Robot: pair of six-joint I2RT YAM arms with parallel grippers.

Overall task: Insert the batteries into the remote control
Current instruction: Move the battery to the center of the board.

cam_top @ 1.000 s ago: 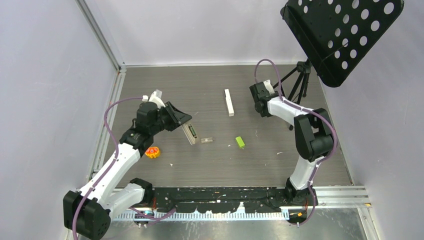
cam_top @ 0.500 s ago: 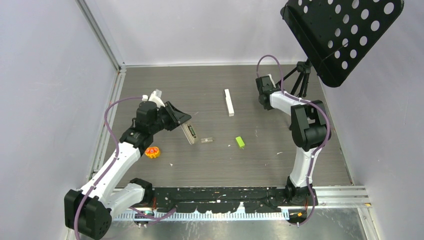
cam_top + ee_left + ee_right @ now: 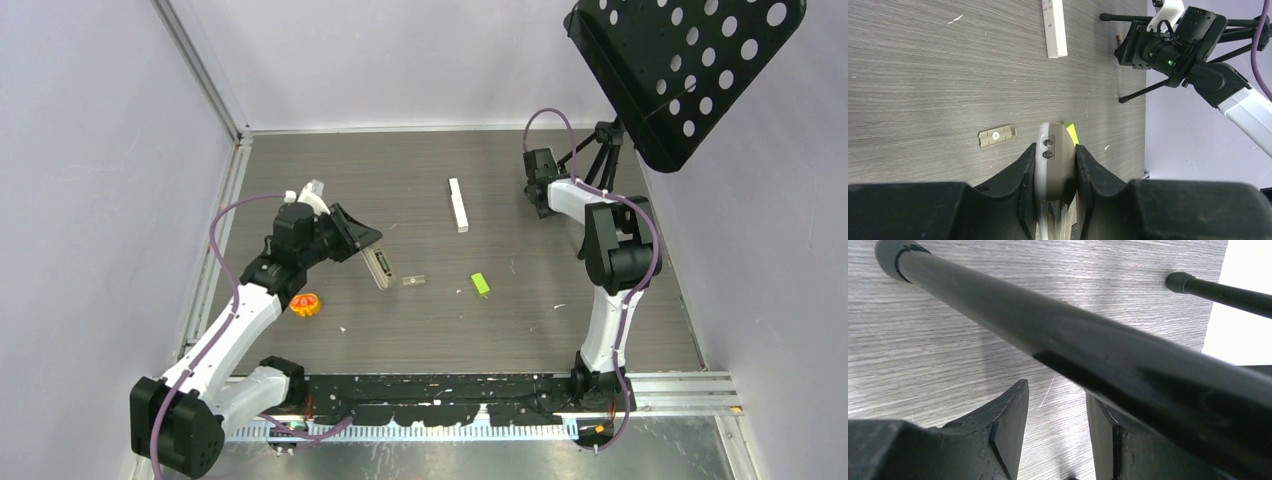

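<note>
The grey remote point(image 3: 1053, 165), smooth plastic with a rounded end and two small dark buttons, is clamped between the black moulded fingers of the left tool point(image 3: 1054, 148) and held slanting over the left half of the counter point(image 3: 430, 340), a dull grey wood-grain sheet. Its flat tan battery cover point(image 3: 996, 136), a thin rectangle, lies loose on the counter just beside the remote's tip. A bright green block point(image 3: 481, 284) sits a little further right. A slim white remote point(image 3: 458, 204) lies well apart towards the back.

The right tool point(image 3: 1055, 390) is down by the glossy black tripod legs point(image 3: 1088, 345), its fingers narrowly parted with nothing between them. A tiny dark stub point(image 3: 1118, 37) beside it may be a battery; too small to tell.
</note>
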